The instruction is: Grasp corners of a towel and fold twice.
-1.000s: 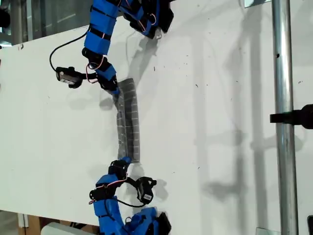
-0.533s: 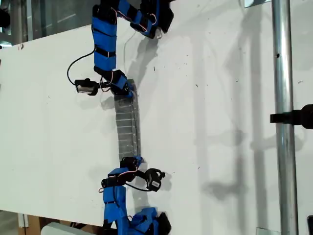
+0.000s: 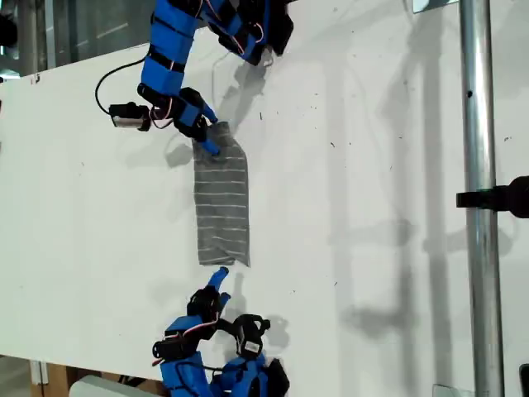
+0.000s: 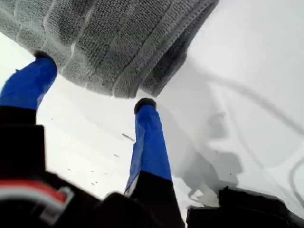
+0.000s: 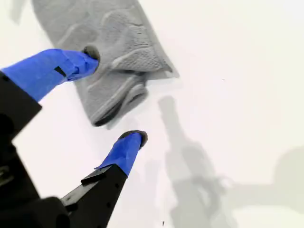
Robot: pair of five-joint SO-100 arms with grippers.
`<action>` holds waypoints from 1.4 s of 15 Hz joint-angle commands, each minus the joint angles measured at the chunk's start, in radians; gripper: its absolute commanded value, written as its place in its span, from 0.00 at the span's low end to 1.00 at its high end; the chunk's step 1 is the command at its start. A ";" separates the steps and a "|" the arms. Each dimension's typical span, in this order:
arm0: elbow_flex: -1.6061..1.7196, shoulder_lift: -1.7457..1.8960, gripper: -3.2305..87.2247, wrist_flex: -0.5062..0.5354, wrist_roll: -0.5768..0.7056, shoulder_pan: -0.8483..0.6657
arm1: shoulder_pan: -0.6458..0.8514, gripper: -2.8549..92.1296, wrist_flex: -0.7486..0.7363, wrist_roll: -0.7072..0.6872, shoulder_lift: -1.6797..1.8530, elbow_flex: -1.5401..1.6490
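Towel (image 3: 221,207) lying folded on the counter (image 3: 372,165), both jaws open and empty.
Narrow striped strip, layered edges visible at both ends: folding looks done or nearly so, though the number of folds is unclear. My second gripper straddles one end; my first gripper gapes beside the other. Remaining, likely: withdraw, or one more fold.

My first gripper (image 4: 92,83) has its blue jaws spread apart over the white table (image 4: 247,95), just beside the folded grey striped towel (image 4: 109,38).
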 commanded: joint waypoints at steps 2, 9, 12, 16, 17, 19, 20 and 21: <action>0.144 0.411 0.28 0.032 -0.015 0.040 | 0.083 0.48 0.092 0.002 0.278 0.100; 0.652 1.088 0.21 -0.135 -0.172 0.293 | 0.163 0.47 -0.495 -0.029 0.066 0.365; 0.755 1.338 0.18 -0.071 -0.218 0.319 | 0.080 0.38 -0.706 0.037 -0.051 0.298; 0.785 1.341 0.18 -0.083 -0.250 0.328 | -0.002 0.03 -0.861 0.149 -0.126 0.273; 0.784 1.341 0.18 -0.083 -0.249 0.328 | 0.008 0.03 -0.729 0.133 -0.094 0.249; 0.790 1.341 0.18 -0.084 -0.247 0.336 | 0.029 0.03 -0.298 0.104 0.044 0.187; 0.801 1.341 0.18 -0.087 -0.249 0.342 | 0.011 0.03 -0.101 0.109 0.170 0.186; 0.815 1.341 0.18 -0.095 -0.249 0.344 | -0.009 0.03 0.095 0.149 0.285 0.181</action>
